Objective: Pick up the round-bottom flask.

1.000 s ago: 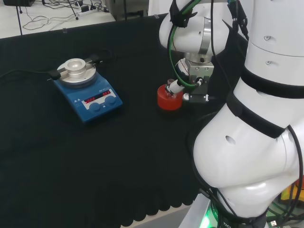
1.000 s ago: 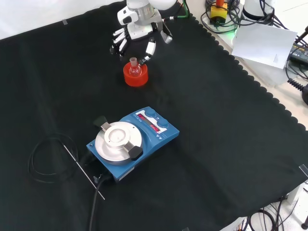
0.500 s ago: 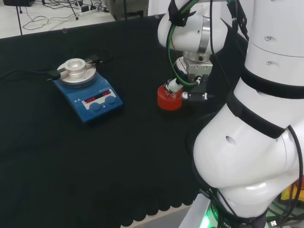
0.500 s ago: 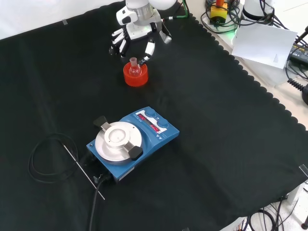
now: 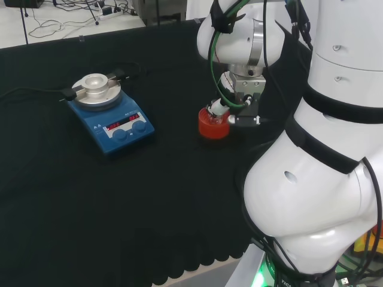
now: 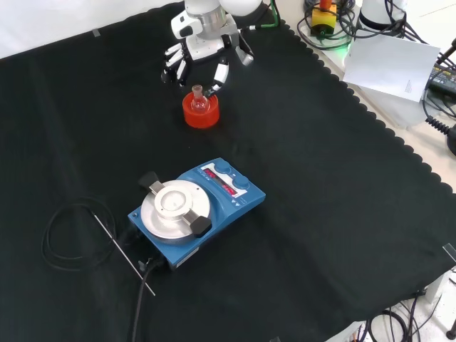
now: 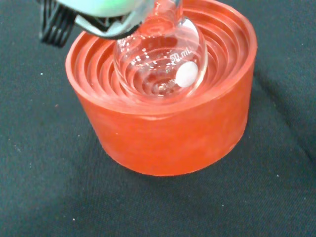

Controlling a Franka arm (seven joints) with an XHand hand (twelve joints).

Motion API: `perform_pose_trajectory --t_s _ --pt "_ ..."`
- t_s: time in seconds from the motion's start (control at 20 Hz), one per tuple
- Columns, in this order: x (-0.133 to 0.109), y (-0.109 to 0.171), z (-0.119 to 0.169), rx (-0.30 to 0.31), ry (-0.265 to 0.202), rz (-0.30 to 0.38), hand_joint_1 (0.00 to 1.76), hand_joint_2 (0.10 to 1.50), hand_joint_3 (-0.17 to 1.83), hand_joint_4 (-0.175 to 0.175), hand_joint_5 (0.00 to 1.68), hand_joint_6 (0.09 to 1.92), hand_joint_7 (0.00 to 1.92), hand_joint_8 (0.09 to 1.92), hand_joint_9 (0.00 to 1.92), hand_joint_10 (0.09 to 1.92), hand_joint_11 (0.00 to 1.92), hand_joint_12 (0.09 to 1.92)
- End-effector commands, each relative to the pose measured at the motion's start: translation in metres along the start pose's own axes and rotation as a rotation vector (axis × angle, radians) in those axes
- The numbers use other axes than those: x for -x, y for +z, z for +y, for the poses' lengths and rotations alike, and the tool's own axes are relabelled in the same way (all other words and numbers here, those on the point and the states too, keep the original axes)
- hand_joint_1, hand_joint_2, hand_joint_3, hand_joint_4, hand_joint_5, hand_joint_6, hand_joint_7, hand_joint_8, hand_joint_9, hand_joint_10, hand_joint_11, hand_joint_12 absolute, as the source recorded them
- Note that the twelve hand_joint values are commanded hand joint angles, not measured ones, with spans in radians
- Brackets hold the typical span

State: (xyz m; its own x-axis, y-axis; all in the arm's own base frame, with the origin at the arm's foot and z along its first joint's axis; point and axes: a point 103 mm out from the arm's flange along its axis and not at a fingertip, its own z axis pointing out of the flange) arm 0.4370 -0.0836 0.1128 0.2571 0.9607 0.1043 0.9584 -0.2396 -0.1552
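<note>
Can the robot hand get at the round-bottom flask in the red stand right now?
Probably yes. The robot hand hangs just above the round-bottom flask, fingers spread to either side of its neck. The flask sits upright in the red ribbed stand, with nothing crowding it.

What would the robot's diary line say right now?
stage: reaching | hand: open, above flask | round-bottom flask: sitting in red ribbed stand | hotplate: untouched

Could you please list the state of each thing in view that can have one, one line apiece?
Clear glass round-bottom flask: upright, seated in its stand, looks empty.
Red ribbed ring stand: on the black cloth, holding the flask.
Black and white hand: open, fingers spread above and behind the flask in the front view, not yet grasping.
Blue hotplate stirrer: red display lit, nothing on its round metal plate.
</note>
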Motion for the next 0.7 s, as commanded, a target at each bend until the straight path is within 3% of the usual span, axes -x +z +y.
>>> perform_pose_trajectory --t_s 0.05,0.15,0.25,0.45,0.7 --pt "-0.003 -0.004 0.002 0.021 0.006 -0.018 1.02 0.81 0.45 0.097 1.03 0.84 0.29 0.68 0.51 0.66 0.18 1.39" --pt "-0.003 -0.005 0.002 0.025 0.012 -0.031 1.06 0.85 0.39 0.156 1.1 0.83 0.31 0.67 0.53 0.65 0.2 1.37" --pt "-0.003 -0.006 0.002 0.024 0.016 -0.042 1.07 0.85 0.39 0.172 1.12 0.83 0.32 0.67 0.54 0.64 0.21 1.37" --pt "-0.004 -0.014 0.001 0.021 0.018 -0.043 1.09 0.73 0.62 0.155 1.14 0.9 0.34 0.66 0.58 0.61 0.26 1.35" --pt "-0.008 -0.039 -0.003 0.026 0.013 -0.04 1.09 0.71 0.68 0.157 1.14 0.92 0.34 0.66 0.59 0.61 0.28 1.35"
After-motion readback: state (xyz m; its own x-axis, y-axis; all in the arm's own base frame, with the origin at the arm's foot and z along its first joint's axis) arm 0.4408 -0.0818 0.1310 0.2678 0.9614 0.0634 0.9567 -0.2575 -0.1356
